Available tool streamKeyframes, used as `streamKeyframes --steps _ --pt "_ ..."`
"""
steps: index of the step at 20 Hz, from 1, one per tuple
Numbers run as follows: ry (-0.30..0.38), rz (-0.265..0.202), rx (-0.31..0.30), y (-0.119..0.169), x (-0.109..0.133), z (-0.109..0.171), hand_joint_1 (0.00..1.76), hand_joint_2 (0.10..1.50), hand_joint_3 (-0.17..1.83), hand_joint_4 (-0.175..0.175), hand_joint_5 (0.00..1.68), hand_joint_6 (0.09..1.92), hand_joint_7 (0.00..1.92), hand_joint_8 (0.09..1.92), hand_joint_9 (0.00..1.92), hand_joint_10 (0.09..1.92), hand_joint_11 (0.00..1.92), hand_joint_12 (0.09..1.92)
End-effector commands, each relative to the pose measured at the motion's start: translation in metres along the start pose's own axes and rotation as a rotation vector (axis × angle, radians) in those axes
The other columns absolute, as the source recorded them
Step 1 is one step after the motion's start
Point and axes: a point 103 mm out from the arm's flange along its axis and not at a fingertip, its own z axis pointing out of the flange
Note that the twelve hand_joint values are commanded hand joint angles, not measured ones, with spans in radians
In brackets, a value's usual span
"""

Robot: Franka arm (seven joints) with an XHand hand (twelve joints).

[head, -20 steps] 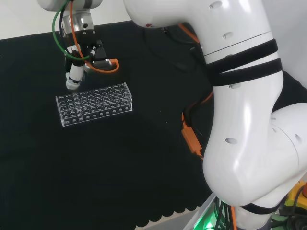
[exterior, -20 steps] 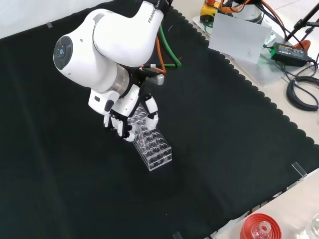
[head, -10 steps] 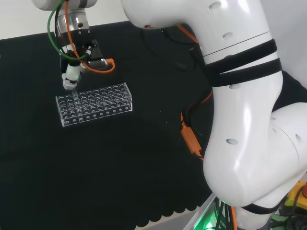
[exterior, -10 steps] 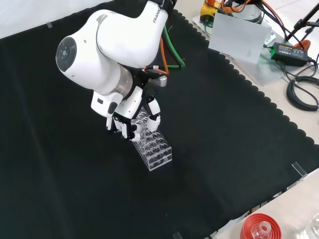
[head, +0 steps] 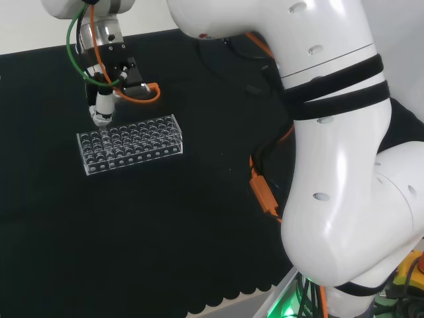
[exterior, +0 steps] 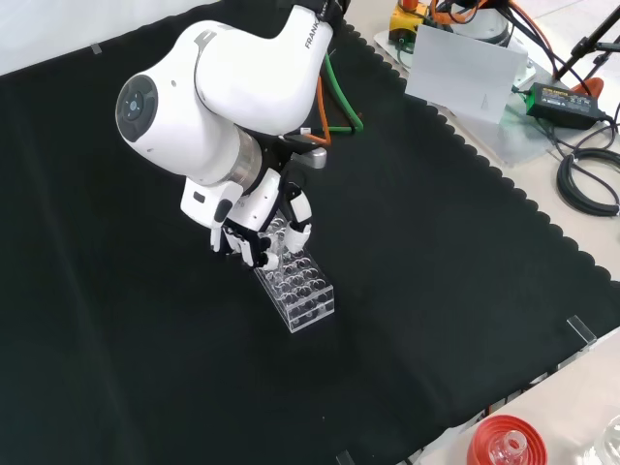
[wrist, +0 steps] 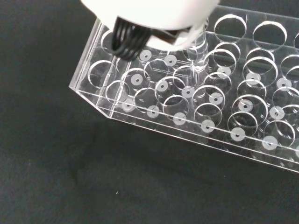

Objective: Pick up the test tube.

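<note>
Test tube [wrist: 200,56]: a clear tube, hard to make out, stands upright in a hole near one end of the rack; in the wrist view it rises toward the blurred white part of the robot hand.
Rack [head: 129,143]: one clear plastic rack with rows of round holes, resting on the black cloth of the bench [head: 199,218].
Robot hand [exterior: 254,232]: poised over the rack's far end in the front view, its fingers curled downward around the tube's top.
Around: orange and green cables [exterior: 334,107] trail behind the arm; one red ribbed ring [exterior: 504,444] sits at the bench edge, well apart.
Hidden: the tube's upper end is covered by the fingers; whether other holes hold tubes cannot be told.
</note>
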Motion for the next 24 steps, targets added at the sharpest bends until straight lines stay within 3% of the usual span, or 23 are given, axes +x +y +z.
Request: streamKeyframes --steps 1,4,6,9,11,16,24 --pt "-0.014 0.011 -0.018 0.002 -0.001 -0.003 1.21 0.56 0.75 -0.175 0.94 0.76 1.35 0.58 1.01 0.66 0.52 1.38" --pt "-0.020 0.013 -0.041 0.003 0.000 -0.007 1.19 0.81 0.40 -0.175 1.12 0.75 1.42 0.53 1.07 0.64 0.56 1.37" --pt "-0.025 0.014 -0.054 0.004 0.002 -0.008 1.20 0.87 0.29 -0.175 1.18 0.68 1.45 0.51 1.10 0.62 0.59 1.36" --pt "-0.054 0.014 -0.072 0.007 0.006 -0.010 1.24 0.84 0.30 -0.175 1.25 0.56 1.45 0.47 1.18 0.56 0.64 1.32" --pt "-0.074 0.016 -0.085 0.007 0.007 -0.012 1.30 0.73 0.48 -0.175 1.30 0.52 1.40 0.47 1.28 0.49 0.68 1.29" --pt "-0.100 0.020 -0.117 0.006 0.008 -0.014 1.41 0.95 0.06 -0.175 1.23 0.57 1.70 0.48 1.25 0.57 0.77 1.24" --pt "-0.086 0.016 -0.154 0.003 0.008 -0.016 1.42 0.94 0.00 -0.175 1.34 0.37 1.80 0.36 1.36 0.39 0.83 1.20"
